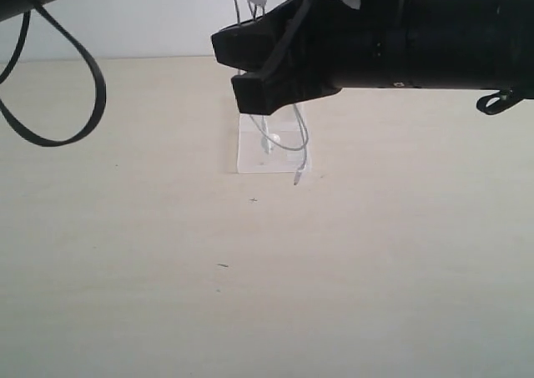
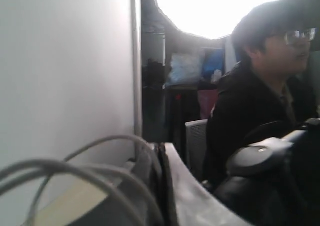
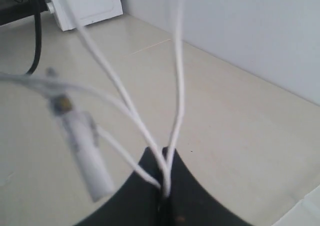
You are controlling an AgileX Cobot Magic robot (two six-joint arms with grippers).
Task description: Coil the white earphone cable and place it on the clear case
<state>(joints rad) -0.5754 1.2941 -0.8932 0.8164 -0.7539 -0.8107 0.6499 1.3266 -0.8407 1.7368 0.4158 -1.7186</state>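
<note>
- Pinching strands of the cable (image 3: 179, 86), your right gripper (image 3: 165, 186) is clamped tight in the air.
- Your left gripper (image 2: 161, 178) is closed too, with strands running into its jaws.
- You see cable loops hanging over the case (image 1: 254, 157) on the table (image 1: 350, 269); the plug (image 1: 296, 178) dangles at the case's front edge.

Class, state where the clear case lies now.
In the exterior view, the clear case sits on the table near the middle, below the right gripper, with cable loops dangling across it.
</note>
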